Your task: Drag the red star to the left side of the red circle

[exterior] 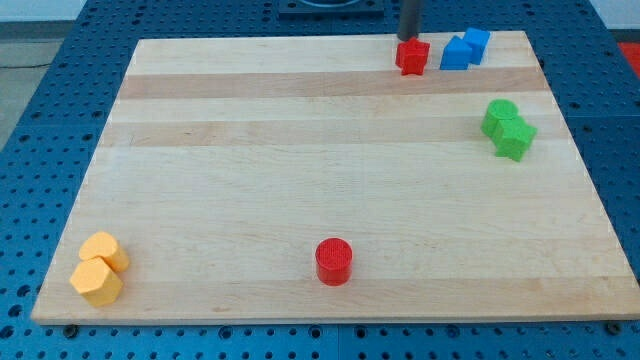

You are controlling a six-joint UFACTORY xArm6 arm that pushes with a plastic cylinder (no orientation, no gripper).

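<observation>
The red star sits near the top edge of the wooden board, right of centre. My tip is just above it at the view's top, touching or nearly touching its far side. The red circle stands near the board's bottom edge, around the middle, far below the star and a little to its left.
Two blue blocks sit together just right of the red star. Two green blocks are at the right edge. Two yellow blocks lie at the bottom left corner. A blue perforated table surrounds the board.
</observation>
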